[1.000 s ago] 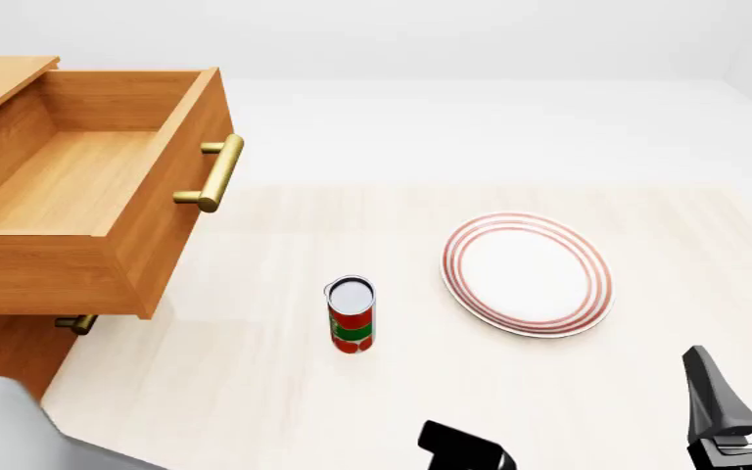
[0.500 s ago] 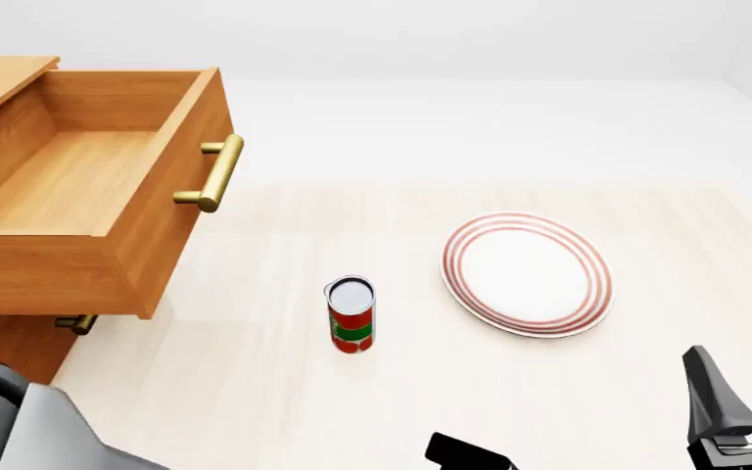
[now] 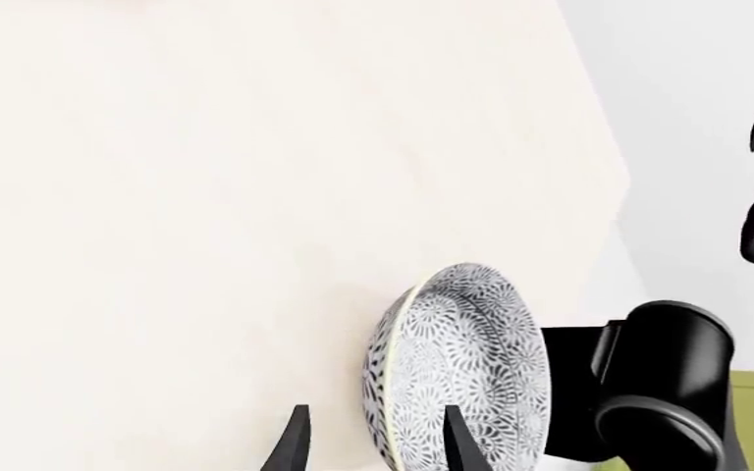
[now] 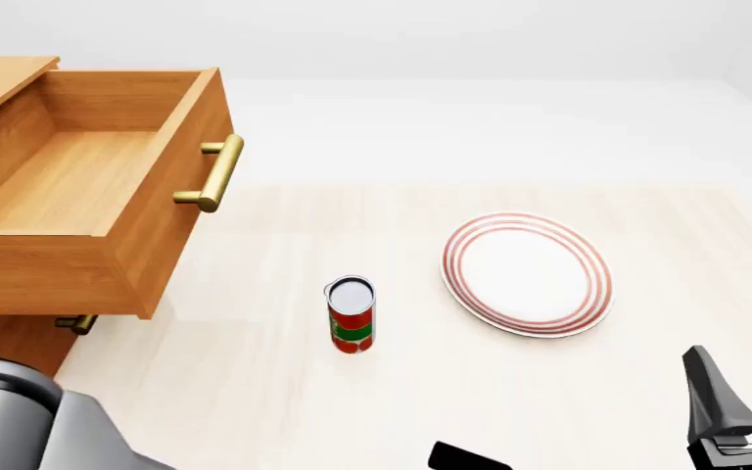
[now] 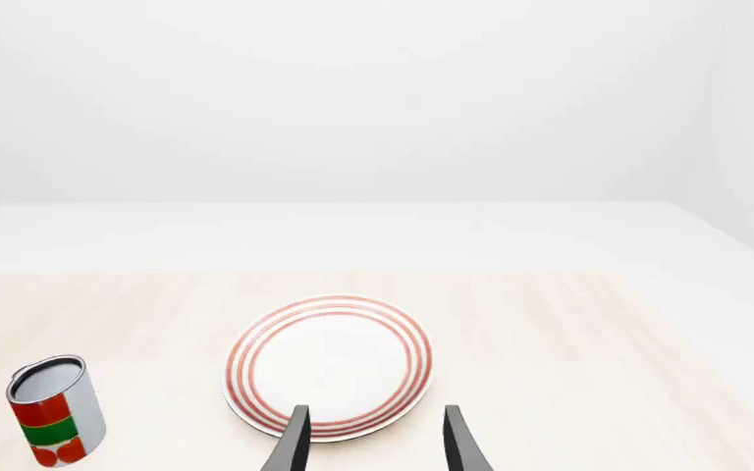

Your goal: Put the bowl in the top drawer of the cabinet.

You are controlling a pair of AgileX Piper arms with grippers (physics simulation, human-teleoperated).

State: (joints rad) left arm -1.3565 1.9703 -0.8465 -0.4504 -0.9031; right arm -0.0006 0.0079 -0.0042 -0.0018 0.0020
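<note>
A deep white bowl (image 3: 462, 368), covered inside and out with small blue-grey flowers, sits on the pale tabletop (image 3: 220, 196) at the left gripper (image 3: 370, 444), whose jaws stand parted either side of its rim without closing on it; the front camera does not show the bowl at all. Beside the cabinet (image 4: 11, 343), the top drawer (image 4: 89, 196) hangs open. The right gripper (image 5: 370, 442), jaws released, faces a red-ringed plate (image 5: 329, 365) with a can (image 5: 52, 410) nearby

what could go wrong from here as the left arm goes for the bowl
The left gripper is open with one fingertip over the bowl rim; the thin rim may slip. The bowl sits near the table edge, so a nudge might tip it off. Carrying it to the top drawer could clip the can.
</note>
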